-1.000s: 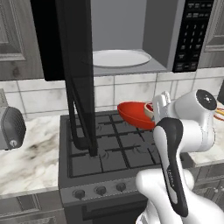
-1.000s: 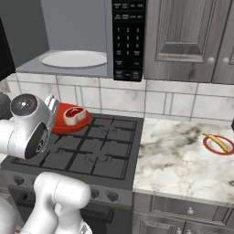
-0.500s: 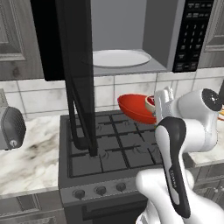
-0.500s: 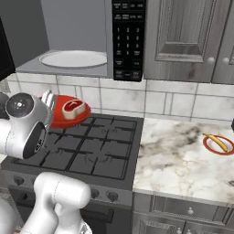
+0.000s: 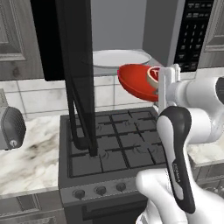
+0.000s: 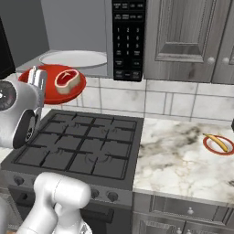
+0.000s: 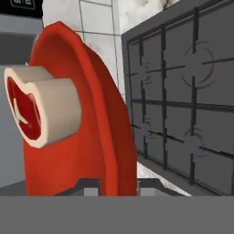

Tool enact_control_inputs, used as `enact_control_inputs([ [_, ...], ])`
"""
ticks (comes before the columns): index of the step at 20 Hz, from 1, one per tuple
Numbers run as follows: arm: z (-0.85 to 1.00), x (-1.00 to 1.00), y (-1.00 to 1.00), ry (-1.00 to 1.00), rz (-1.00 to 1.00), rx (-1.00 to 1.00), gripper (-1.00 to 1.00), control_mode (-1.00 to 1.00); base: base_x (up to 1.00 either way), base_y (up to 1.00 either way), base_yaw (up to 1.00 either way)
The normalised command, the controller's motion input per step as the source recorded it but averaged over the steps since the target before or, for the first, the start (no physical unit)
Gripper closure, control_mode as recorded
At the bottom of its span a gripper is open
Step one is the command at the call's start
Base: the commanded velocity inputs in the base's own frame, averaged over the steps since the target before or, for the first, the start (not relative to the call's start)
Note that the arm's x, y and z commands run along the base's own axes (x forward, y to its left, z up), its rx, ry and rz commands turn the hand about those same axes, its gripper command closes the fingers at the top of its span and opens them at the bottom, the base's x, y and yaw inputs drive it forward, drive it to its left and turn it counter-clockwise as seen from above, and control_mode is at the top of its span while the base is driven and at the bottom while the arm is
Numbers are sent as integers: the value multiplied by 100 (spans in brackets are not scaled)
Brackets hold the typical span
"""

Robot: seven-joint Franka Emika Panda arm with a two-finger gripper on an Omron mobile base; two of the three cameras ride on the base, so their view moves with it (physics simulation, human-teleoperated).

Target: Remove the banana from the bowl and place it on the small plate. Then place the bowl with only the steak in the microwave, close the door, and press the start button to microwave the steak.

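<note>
The red bowl (image 5: 136,83) hangs in the air above the stove's back burners, level with the open microwave (image 5: 122,26). My gripper (image 5: 162,85) is shut on its right rim. The steak (image 5: 153,75) lies inside the bowl against the gripped side. From the right, the bowl (image 6: 51,86) with the steak (image 6: 67,82) floats just below the white turntable (image 6: 75,58), and the gripper (image 6: 36,81) clamps its near-left rim. In the hand view the bowl (image 7: 84,137) stands on edge between the gripper (image 7: 114,186) tips, steak (image 7: 41,107) at left. The banana (image 6: 216,141) rests on the small plate (image 6: 208,145).
The black door (image 5: 76,74) stands swung open at the left, over the stove's left burners. The keypad panel (image 6: 129,41) is right of the cavity. The stove grates (image 6: 77,146) lie below the bowl. A grey toaster (image 5: 9,127) sits on the left counter.
The gripper has raised the bowl with the steak from just above the back burners up to the height of the microwave opening. Door and plate have stayed put.
</note>
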Motion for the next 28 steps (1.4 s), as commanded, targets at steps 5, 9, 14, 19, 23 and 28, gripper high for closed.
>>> enact_control_inputs([
  [5,48,0,1,-23,0,0,100,-100,0,0,0],
  [9,24,26,0,-5,0,0,100,-100,0,0,0],
  [14,36,61,0,-1,0,-3,100,-100,0,0,0],
  [19,35,77,9,5,0,-9,100,-100,0,0,0],
  [23,4,74,9,15,0,-5,100,-100,0,0,0],
  [28,-1,77,2,16,0,0,100,-100,0,0,0],
])
